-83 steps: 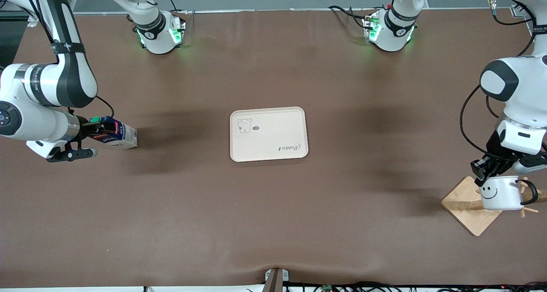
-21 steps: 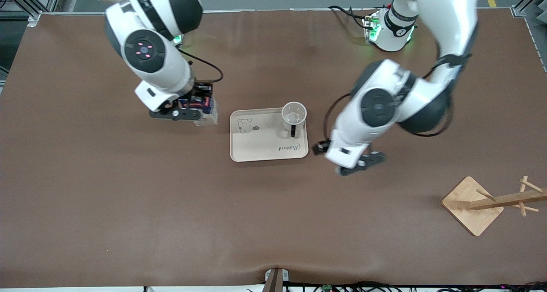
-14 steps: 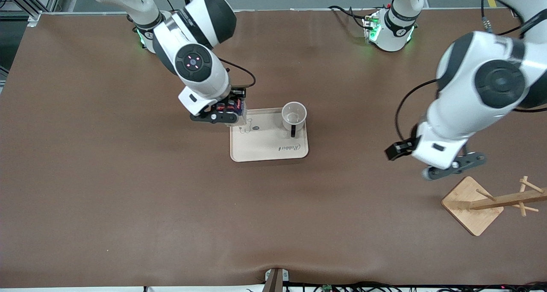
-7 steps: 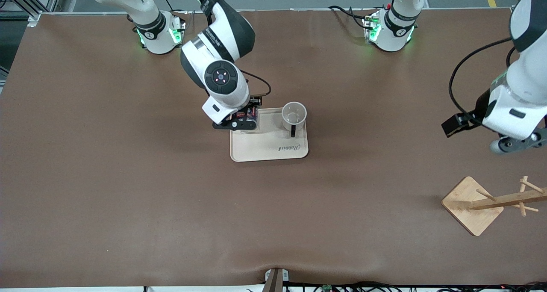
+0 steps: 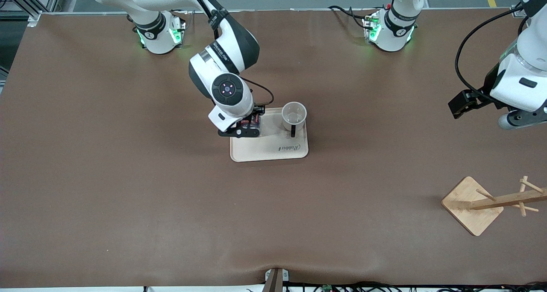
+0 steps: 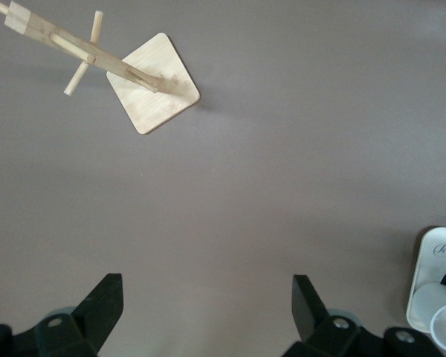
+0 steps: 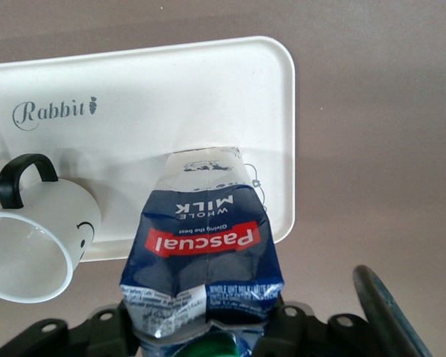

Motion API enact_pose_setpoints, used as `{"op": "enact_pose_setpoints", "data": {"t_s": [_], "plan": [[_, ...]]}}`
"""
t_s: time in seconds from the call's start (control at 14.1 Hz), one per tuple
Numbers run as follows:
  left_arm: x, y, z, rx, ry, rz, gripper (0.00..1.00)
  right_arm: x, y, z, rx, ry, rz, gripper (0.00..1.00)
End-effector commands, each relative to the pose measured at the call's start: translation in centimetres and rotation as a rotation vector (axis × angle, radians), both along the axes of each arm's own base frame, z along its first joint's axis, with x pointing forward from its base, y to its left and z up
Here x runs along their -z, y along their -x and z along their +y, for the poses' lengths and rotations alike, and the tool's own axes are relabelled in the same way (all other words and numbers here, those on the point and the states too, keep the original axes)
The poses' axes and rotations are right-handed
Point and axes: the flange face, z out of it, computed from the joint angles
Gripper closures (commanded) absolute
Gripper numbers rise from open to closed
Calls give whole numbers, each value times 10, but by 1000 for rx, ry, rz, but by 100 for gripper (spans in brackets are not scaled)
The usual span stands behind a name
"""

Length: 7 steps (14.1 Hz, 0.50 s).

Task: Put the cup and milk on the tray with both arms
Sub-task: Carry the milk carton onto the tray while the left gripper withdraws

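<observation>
The right gripper [image 5: 249, 127] gripped the dark blue milk carton [image 7: 202, 245] over the cream rectangular tray [image 5: 269, 148], beside the white smiley mug [image 5: 294, 114]. The left gripper [image 6: 204, 312] waited over bare brown surface [image 5: 128, 198], jaws spread wide and empty.

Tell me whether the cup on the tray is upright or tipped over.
Upright. The cup stands on the tray with its round open mouth facing up at the front camera, empty inside, its black handle at its side.
</observation>
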Motion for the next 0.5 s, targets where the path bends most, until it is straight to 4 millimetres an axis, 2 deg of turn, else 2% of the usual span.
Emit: {"op": "enact_pose_setpoints", "data": {"t_s": [0.0, 0.07, 0.14, 0.21, 0.42], "plan": [[-9, 9, 16, 38, 12, 12, 0, 1, -3, 3, 7, 0, -10, 1], [-13, 13, 15, 48, 34, 3, 0, 1, -5, 0, 12, 3, -10, 0], [-16, 16, 25, 44, 35, -10, 0, 1, -6, -1, 12, 3, -10, 0], [-16, 22, 23, 74, 28, -21, 0, -1, -6, -1, 10, 1, -11, 0], [-19, 43, 51, 94, 94, -25, 0, -15, -10, 0, 12, -13, -24, 0]]}}
